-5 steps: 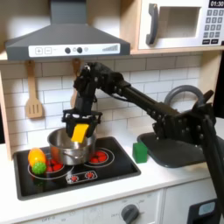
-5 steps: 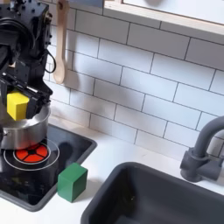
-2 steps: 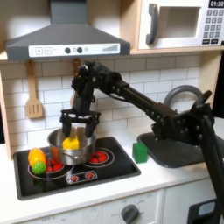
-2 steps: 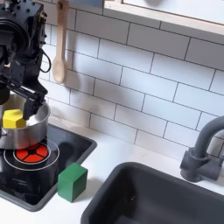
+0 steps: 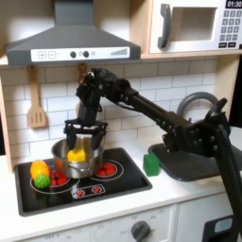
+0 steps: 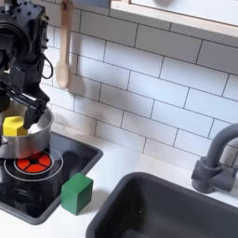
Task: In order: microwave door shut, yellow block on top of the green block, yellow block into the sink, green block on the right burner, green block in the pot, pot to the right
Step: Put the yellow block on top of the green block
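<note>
The white microwave door (image 5: 192, 26) at the upper right looks shut. My gripper (image 5: 83, 135) (image 6: 21, 104) hangs open just above the steel pot (image 5: 68, 164) (image 6: 28, 142) on the black cooktop. Inside the pot lies the yellow block (image 5: 77, 153) (image 6: 14, 125), free of the fingers. On the counter stands the green block (image 5: 151, 164) (image 6: 77, 193), between the cooktop and the dark sink (image 5: 192, 163) (image 6: 177, 210). The right burner (image 5: 106, 170) (image 6: 30, 165) shows in front of the pot and is bare.
An orange-and-green toy fruit (image 5: 40, 172) rests on the cooktop's left part. A wooden spatula (image 5: 36, 100) and a wooden spoon (image 6: 62, 54) hang on the tiled wall. The range hood (image 5: 71, 43) juts out above. A dark faucet (image 5: 200, 104) (image 6: 217, 160) arches over the sink.
One second ago my gripper held the yellow block above the pot. It has since opened, and the block now lies inside the pot.
</note>
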Motion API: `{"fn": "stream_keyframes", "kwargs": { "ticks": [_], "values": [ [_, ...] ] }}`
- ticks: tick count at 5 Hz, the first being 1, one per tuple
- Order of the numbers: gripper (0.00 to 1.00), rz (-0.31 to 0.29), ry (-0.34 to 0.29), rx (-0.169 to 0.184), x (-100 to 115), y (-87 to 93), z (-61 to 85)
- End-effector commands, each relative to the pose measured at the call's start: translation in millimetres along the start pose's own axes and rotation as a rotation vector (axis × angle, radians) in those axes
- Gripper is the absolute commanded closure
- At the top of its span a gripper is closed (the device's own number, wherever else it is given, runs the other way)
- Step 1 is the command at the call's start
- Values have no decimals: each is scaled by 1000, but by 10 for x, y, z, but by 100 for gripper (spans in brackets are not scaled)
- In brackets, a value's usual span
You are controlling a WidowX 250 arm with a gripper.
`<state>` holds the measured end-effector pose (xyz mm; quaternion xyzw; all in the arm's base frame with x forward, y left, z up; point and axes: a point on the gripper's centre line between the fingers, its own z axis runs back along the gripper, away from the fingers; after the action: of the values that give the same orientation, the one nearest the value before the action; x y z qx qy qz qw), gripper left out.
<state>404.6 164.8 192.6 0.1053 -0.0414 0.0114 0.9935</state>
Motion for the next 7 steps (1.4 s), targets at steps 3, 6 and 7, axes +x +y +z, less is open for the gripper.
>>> {"fn": "stream_keyframes", "kwargs": {
  "ticks": [3, 6, 7],
  "values": [
    [0, -6, 23, -33, 7, -58, -122],
    [0, -3, 45, 15, -22, 11, -212],
    [0, -14, 44, 20, -4, 21, -214]
  ]
}}
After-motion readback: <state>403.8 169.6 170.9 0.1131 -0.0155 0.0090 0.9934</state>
